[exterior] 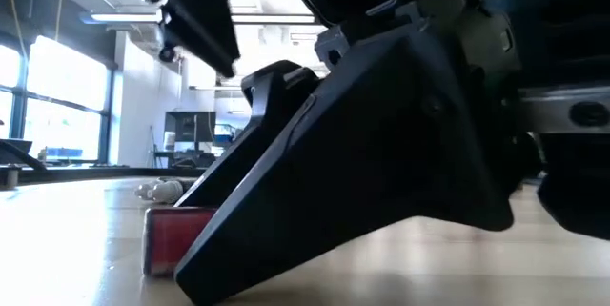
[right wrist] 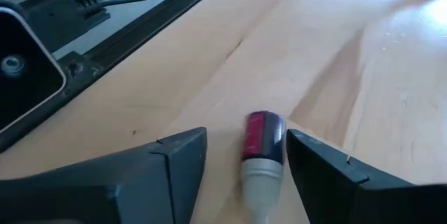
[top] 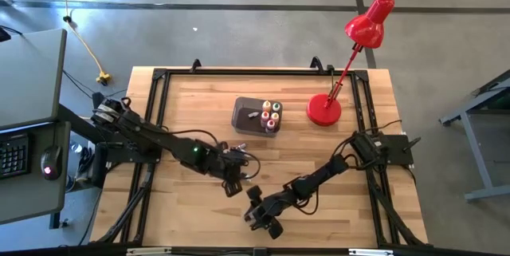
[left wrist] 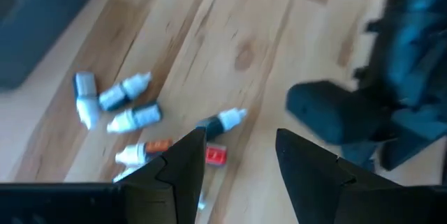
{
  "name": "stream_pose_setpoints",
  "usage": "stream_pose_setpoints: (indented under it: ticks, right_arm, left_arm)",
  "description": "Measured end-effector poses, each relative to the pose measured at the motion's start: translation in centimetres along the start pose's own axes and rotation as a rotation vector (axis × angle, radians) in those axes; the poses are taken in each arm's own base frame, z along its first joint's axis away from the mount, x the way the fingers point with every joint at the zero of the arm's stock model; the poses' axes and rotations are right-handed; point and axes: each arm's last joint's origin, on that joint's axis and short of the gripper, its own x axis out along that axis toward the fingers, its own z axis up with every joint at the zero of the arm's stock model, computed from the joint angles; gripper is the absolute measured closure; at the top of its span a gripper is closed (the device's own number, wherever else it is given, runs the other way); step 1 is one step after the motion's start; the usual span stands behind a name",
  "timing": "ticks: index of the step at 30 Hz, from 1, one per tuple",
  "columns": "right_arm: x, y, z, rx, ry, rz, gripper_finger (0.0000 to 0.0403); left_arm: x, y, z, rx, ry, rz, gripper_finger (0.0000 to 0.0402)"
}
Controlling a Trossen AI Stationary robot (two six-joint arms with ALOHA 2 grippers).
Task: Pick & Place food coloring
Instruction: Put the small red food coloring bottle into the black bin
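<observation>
A slim whitish vial with a red label (right wrist: 263, 140) lies on its side on the table, between the open fingers of my right gripper (right wrist: 246, 139), near the table's near edge (top: 256, 212). The low view shows the same vial (exterior: 176, 237) flat on the wood behind that gripper's dark body. My left gripper (left wrist: 241, 147) (top: 233, 183) is open and hovers above several more vials (left wrist: 129, 116) lying scattered on the table, left of the right gripper. Stubby round bottles (top: 271, 115) stand in the dark grey bin (top: 245, 117). My right gripper comes in low and slanted, its fingers lying along the red-labelled vial, one on each side. One finger (right wrist: 314, 168) stands very close to the vial's side; whether it touches, I cannot tell. The vial lies flat on the table.
A red desk lamp (top: 325, 110) stands on the far right of the table, right of the bin. Black frame rails (top: 159, 120) run along the table's edges. The two grippers are close together in the near middle. Bare wood lies to the right.
</observation>
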Motion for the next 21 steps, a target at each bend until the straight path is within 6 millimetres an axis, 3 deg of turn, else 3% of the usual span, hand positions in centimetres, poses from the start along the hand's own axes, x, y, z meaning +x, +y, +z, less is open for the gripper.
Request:
stream_pose_setpoints:
  ticks: [12,17,21]
  right_arm:
    - [-0.1,-1.2,-0.4,0.035,0.023,0.009,0.0325]
    - [-0.7,-2.3,0.2,0.045,0.033,-0.006,0.0327]
    - [-2.9,-4.3,1.8,-0.005,0.09,-0.095,0.031]
  left_arm:
    - [-2.3,-0.9,2.3,0.076,-0.085,0.031,0.023]
    - [-4.5,-0.2,3.2,0.119,-0.092,0.227,0.023]
    - [-6.8,0.4,4.0,0.16,-0.117,0.399,0.023]
